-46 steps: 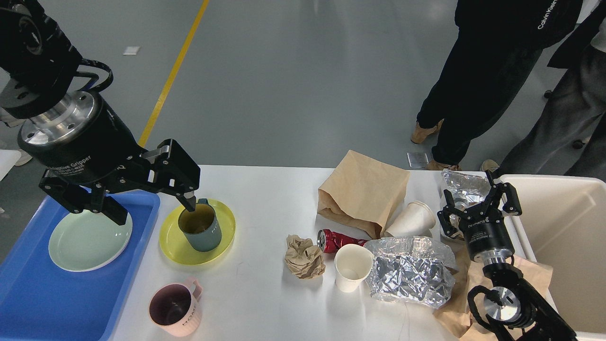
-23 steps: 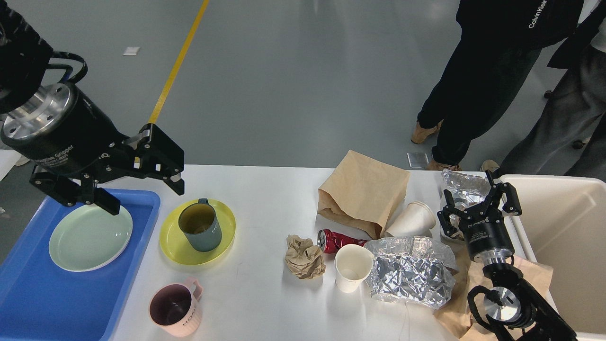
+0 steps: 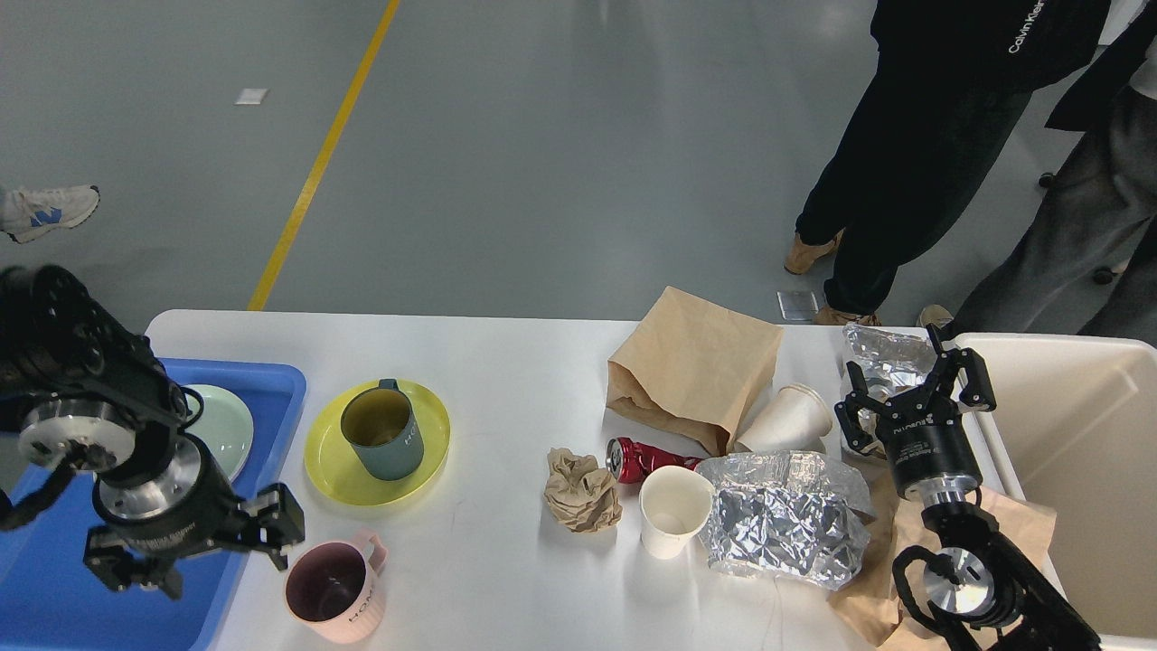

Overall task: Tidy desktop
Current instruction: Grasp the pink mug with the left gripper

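Grey flooring with 1 yellow line (image 3: 316,163) is filling the upper part of the head view, and 2 standing people (image 3: 940,145) are being cut off at the top right edge. Below it, the desktop (image 3: 506,362) is spanning nearly the full width, with its near edge running out of view. A blue tray (image 3: 271,389) is sitting at its left end, cropped by the picture edge, and a pale green plate (image 3: 221,420) inside it is being partly hidden by the left arm. The left gripper (image 3: 194,561) is hovering over the tray edge, fingers spread and gripping nothing, just beside a pink mug (image 3: 334,592). A grey-green mug (image 3: 384,434) is standing upright on a yellow plate (image 3: 425,470). Toward the middle, a crumpled paper ball (image 3: 581,490), a red can (image 3: 637,457) lying on its side and an upright paper cup (image 3: 672,509) are crowding together. A brown paper bag (image 3: 691,366) is partly covering a tipped paper cup (image 3: 788,418). Crumpled foil (image 3: 782,529) is overlapping brown paper beneath it. The right gripper (image 3: 913,384) is standing fingers apart and empty, concealing part of another foil piece (image 3: 881,348). A cream bin (image 3: 1085,434) is being cropped at the right
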Tool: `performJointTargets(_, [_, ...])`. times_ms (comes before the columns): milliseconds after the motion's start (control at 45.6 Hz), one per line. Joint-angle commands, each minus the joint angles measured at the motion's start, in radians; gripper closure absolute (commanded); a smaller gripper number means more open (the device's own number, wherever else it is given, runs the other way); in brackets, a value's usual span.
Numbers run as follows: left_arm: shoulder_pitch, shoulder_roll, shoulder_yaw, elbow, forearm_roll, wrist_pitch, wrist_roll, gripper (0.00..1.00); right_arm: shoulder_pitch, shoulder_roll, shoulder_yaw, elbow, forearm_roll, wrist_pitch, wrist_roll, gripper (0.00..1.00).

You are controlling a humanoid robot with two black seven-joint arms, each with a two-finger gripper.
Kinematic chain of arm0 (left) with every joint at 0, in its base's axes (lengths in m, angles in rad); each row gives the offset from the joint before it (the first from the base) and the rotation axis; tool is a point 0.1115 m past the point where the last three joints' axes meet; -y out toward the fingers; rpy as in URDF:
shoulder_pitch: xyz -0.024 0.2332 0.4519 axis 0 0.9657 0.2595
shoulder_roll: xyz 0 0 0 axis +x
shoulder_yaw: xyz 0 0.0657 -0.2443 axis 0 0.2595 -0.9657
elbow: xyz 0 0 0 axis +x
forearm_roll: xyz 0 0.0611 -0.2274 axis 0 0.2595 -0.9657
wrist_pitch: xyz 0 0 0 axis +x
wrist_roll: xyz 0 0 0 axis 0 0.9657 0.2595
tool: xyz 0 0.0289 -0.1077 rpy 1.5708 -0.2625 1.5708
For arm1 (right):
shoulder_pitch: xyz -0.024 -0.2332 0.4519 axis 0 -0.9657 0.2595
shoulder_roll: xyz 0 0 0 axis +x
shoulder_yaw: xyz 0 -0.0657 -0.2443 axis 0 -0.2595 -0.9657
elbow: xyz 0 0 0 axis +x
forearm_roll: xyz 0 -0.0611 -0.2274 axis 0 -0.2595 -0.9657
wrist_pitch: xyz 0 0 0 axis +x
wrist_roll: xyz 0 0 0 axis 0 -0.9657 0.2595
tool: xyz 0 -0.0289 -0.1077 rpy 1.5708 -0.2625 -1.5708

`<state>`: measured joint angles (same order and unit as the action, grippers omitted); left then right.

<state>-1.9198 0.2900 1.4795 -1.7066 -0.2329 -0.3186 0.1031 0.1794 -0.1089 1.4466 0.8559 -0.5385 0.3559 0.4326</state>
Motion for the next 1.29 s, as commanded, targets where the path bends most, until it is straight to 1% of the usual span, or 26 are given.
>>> performJointTargets(0, [0.129,0.003,-0.033,0.036,0.001,0.087,-0.002,0.07,0.0,0.0,0.0,0.0,0.0,0.0,0.0,0.0])
performJointTargets(66, [0.16,0.003,-0.041,0.056,0.001,0.092,-0.002,0.07,0.0,0.0,0.0,0.0,0.0,0.0,0.0,0.0])
performJointTargets(241, [0.196,0.006,-0.059,0.093,0.003,0.111,-0.005,0.07,0.0,0.0,0.0,0.0,0.0,0.0,0.0,0.0])
performJointTargets(373, [0.237,-0.008,-0.064,0.122,0.004,0.171,-0.005,0.07,0.0,0.0,0.0,0.002,0.0,0.0,0.0,0.0])
performJointTargets(482, [0.288,-0.015,-0.128,0.139,0.01,0.228,-0.005,0.07,0.0,0.0,0.0,0.002,0.0,0.0,0.0,0.0])
performJointTargets(702, [0.349,-0.023,-0.176,0.159,0.073,0.279,-0.005,0.08,0.0,0.0,0.0,0.0,0.0,0.0,0.0,0.0])
performJointTargets(811, [0.367,-0.032,-0.176,0.176,0.075,0.299,-0.002,0.15,0.0,0.0,0.0,0.0,0.0,0.0,0.0,0.0])
performJointTargets(943, [0.369,-0.032,-0.173,0.176,0.076,0.297,0.006,0.3,0.0,0.0,0.0,0.002,0.0,0.0,0.0,0.0])
performJointTargets(1031, [0.369,-0.032,-0.171,0.176,0.076,0.297,0.009,0.48,0.0,0.0,0.0,0.0,0.0,0.0,0.0,0.0])
performJointTargets(1162, [0.37,-0.032,-0.171,0.176,0.076,0.297,0.007,0.66,0.0,0.0,0.0,0.0,0.0,0.0,0.0,0.0])
performJointTargets(1250, [0.375,-0.034,-0.171,0.176,0.076,0.299,0.006,0.81,0.0,0.0,0.0,0.0,0.0,0.0,0.0,0.0])
performJointTargets(1272, [0.377,-0.034,-0.171,0.176,0.076,0.299,0.003,0.83,0.0,0.0,0.0,0.0,0.0,0.0,0.0,0.0])
